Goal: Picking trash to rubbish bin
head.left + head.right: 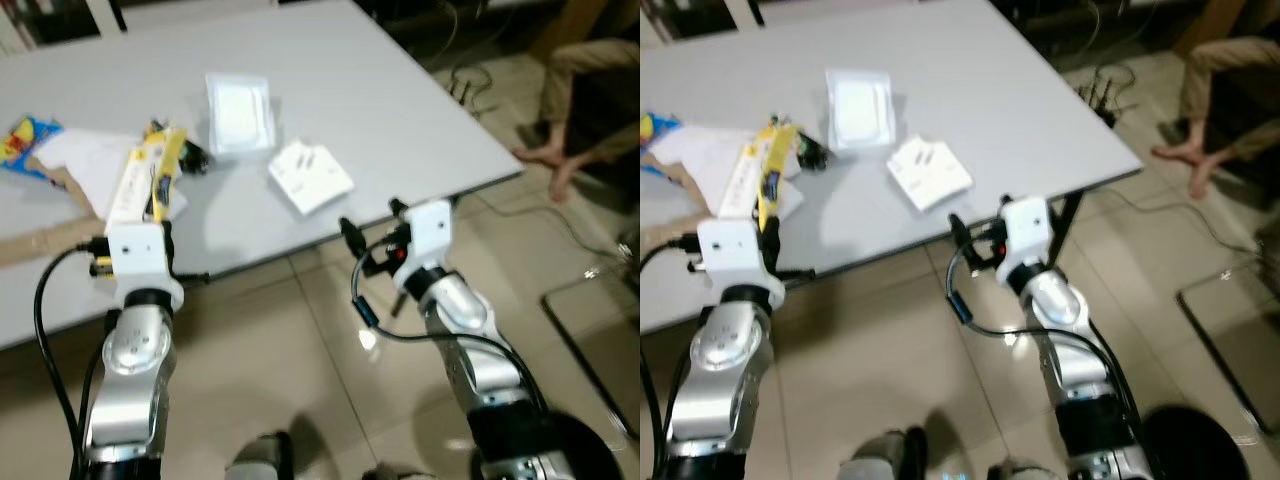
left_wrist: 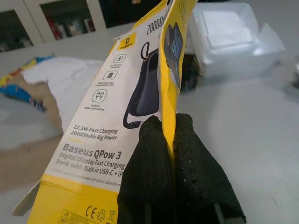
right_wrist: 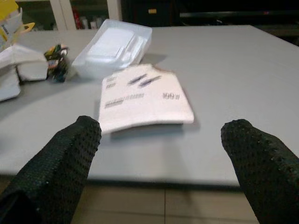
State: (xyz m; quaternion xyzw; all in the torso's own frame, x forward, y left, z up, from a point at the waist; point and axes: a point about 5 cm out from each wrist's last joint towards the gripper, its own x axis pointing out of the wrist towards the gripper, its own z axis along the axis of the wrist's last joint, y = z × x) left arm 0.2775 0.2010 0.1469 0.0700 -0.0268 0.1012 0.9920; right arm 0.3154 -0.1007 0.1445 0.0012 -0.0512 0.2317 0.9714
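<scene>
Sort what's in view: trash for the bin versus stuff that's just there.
For the bin:
- yellow and white power bank box, pinched in the left gripper
- white printed packet, in front of the open right gripper
- clear plastic tray
- colourful wrapper

Just there:
- grey table
- cables on the floor

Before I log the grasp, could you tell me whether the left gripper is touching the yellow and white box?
Touching: in the left wrist view the left gripper has its fingers pinched shut on the yellow and white box.

Blurred print on white booklet (image 3: 142, 100)
</scene>
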